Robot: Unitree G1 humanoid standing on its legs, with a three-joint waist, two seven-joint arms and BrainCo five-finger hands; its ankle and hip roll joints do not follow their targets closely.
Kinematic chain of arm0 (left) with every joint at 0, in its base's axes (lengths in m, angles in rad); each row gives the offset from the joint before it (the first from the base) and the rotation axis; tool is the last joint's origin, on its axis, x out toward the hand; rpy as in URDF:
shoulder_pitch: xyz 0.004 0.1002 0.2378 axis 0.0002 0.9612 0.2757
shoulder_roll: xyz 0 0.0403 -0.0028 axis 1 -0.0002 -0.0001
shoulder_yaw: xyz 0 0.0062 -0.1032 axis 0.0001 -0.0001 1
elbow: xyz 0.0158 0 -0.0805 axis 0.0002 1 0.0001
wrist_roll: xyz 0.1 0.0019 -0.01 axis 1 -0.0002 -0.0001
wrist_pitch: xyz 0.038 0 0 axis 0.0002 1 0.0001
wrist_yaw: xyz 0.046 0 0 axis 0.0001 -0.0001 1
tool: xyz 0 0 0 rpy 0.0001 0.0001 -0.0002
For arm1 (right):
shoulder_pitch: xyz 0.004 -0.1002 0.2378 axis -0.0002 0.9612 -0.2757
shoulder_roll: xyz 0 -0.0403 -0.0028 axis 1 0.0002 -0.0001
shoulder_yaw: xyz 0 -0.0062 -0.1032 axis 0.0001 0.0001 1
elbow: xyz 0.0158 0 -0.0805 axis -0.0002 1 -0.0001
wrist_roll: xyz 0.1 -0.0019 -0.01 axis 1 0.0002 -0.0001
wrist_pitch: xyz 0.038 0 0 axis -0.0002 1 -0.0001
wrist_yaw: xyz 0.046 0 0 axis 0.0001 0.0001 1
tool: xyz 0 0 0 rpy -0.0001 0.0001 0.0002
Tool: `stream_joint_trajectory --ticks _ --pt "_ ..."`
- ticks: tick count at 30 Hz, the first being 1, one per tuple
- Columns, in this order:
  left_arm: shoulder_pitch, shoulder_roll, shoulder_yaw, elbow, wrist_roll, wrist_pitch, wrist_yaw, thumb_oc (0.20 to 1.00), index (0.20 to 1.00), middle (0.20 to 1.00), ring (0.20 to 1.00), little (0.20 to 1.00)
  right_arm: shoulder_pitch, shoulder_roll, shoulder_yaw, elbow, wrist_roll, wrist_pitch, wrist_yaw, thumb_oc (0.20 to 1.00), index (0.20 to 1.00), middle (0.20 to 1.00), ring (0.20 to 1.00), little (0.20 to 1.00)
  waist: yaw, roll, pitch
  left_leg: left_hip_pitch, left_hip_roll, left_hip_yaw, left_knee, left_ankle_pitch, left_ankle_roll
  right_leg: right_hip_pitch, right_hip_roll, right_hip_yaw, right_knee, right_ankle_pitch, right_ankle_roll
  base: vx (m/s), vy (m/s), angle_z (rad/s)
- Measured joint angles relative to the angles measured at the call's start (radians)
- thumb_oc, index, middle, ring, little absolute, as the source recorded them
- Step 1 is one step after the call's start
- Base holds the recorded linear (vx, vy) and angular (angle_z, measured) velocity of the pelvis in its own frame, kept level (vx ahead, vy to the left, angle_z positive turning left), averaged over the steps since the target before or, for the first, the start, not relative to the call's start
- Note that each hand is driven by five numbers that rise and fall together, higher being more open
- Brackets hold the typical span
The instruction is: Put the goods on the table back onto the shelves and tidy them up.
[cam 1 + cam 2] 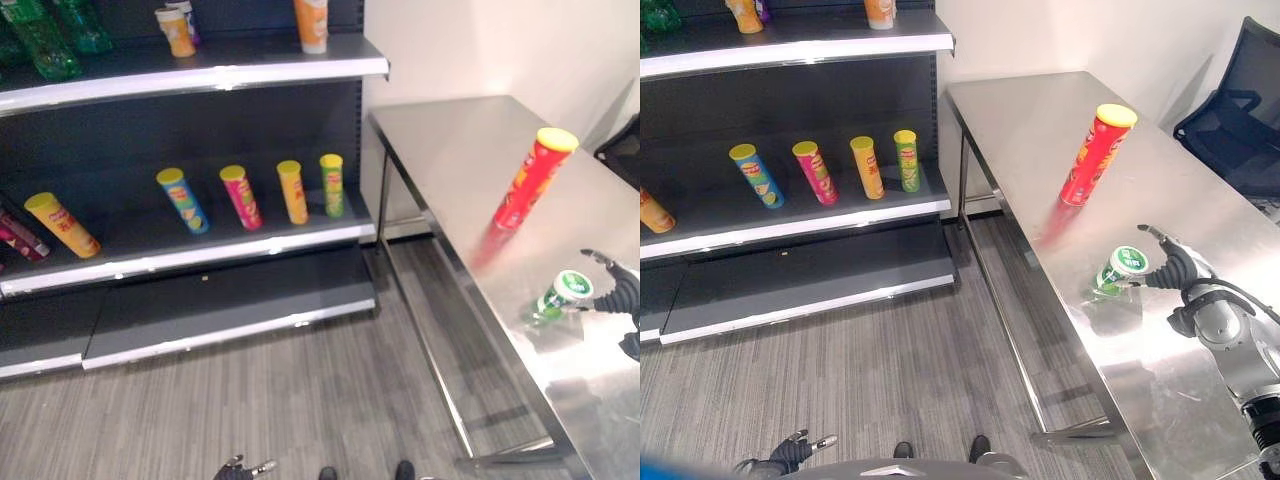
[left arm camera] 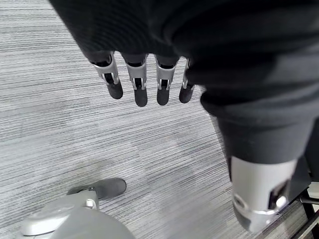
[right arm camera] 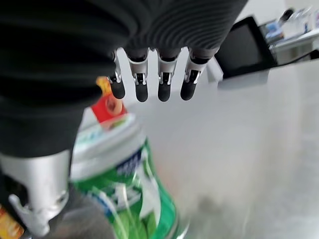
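A red chip can (image 1: 533, 180) with a yellow lid stands upright on the steel table (image 1: 460, 140). Nearer me on the table sits a green container (image 1: 1118, 270) with a white and green lid. My right hand (image 1: 1177, 268) is right beside it, open. In the right wrist view the green container (image 3: 129, 184) sits between the thumb and the straight fingers (image 3: 165, 82), which do not close on it. My left hand (image 1: 240, 468) hangs low over the floor, and its fingers (image 2: 139, 79) are straight with nothing in them.
To the left of the table stand dark shelves (image 1: 200, 255). Several chip cans (image 1: 240, 197) stand on the middle shelf, with room between them. Green bottles (image 1: 45, 35) and orange cups (image 1: 176, 30) are on the upper shelf. A dark chair (image 1: 1240, 110) stands beyond the table.
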Motion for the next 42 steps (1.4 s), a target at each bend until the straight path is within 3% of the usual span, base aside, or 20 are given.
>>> stream_joint_trajectory --ticks 29,30,32,33,34,42 --pt "0.015 0.0 -0.011 -0.001 -0.002 -0.011 0.02 1.0 1.0 1.0 1.0 1.0 -0.112 0.03 0.103 0.139 0.0 0.003 0.004 1.0 1.0 1.0 1.0 1.0 0.015 -0.005 0.004 -0.004 0.001 -0.031 0.0 0.005 -0.005 0.009 0.002 -0.03 0.0 -0.006 -0.004 0.0 -0.02 0.03" --pt "0.015 0.0 -0.013 -0.001 -0.002 -0.013 0.02 1.0 1.0 1.0 1.0 1.0 -0.115 0.03 0.104 0.15 0.0 0.004 0.004 0.58 0.58 0.58 0.58 0.58 0.02 -0.005 0.004 -0.004 0.001 -0.032 0.0 0.005 -0.005 0.009 0.002 -0.03 0.0 -0.006 -0.004 0.0 0.0 0.0" --pt "0.015 0.0 -0.017 -0.001 -0.002 -0.014 0.02 1.0 1.0 1.0 1.0 1.0 -0.119 0.03 0.118 0.157 0.0 0.008 0.004 0.413 0.413 0.413 0.413 0.413 0.026 -0.005 0.005 -0.004 0.001 -0.036 0.001 0.005 -0.005 0.009 0.002 -0.031 0.0 -0.007 -0.004 0.0 -0.005 0.02" --pt "0.015 0.0 -0.017 -0.001 -0.002 -0.014 0.02 1.0 1.0 1.0 1.0 1.0 -0.12 0.03 0.124 0.157 0.0 0.009 0.002 0.266 0.266 0.266 0.266 0.266 0.026 -0.006 0.005 -0.005 0.001 -0.039 0.001 0.005 -0.005 0.009 0.002 -0.033 0.0 -0.007 -0.004 0.0 -0.01 0.04" --pt "0.016 0.0 -0.017 -0.001 -0.002 -0.014 0.02 1.0 1.0 1.0 1.0 1.0 -0.124 0.03 0.124 0.157 0.0 0.009 0.002 0.2 0.2 0.2 0.2 0.2 0.026 -0.006 0.005 -0.004 0.001 -0.039 0.001 0.005 -0.005 0.01 0.002 -0.034 0.0 -0.007 -0.003 0.0 -0.012 0.06" --pt "0.018 0.001 -0.017 0.002 -0.002 -0.014 0.02 1.0 1.0 1.0 1.0 1.0 -0.122 0.03 0.126 0.17 -0.001 0.014 0.003 0.2 0.2 0.2 0.2 0.2 0.025 -0.013 0.008 -0.002 0.001 -0.043 0.001 0.005 -0.006 0.016 0.002 -0.042 0.0 -0.012 -0.001 0.0 -0.005 0.03"
